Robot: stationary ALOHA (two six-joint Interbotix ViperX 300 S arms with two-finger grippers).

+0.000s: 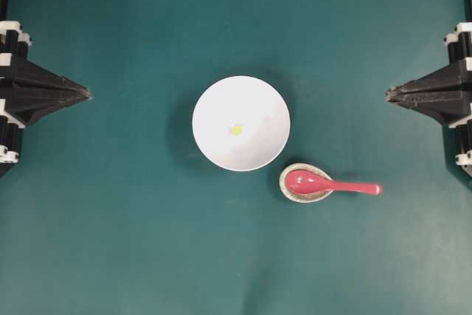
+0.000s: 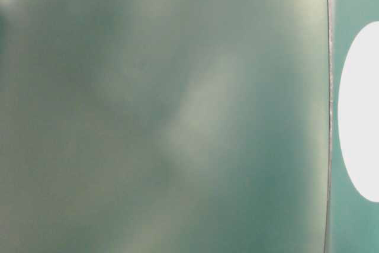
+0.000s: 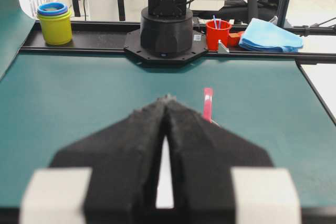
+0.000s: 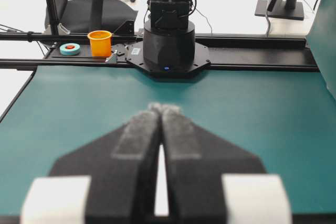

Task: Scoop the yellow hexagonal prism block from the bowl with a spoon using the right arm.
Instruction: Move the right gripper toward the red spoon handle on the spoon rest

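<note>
At bench (image 1: 110, 241) edges, both arms parked, fingers pinched shut, empty; spoon (image 1: 324, 184) propped on dish (image 1: 290, 189) w/ handle toward right gripper (image 1: 389, 94) for easy pickup; yellow block (image 1: 236, 130) in bowl (image 1: 214, 101).

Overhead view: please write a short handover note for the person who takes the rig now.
Left gripper: shut, empty, at the left edge.
Right gripper: shut, empty, at the right edge.
Yellow hexagonal prism block: lies in the white bowl, mid-table.
Red-pink spoon: scoop rests in the small speckled dish beside the bowl, handle toward the right gripper.
Done: nothing.
Left: take the spoon, scoop the block.
</note>
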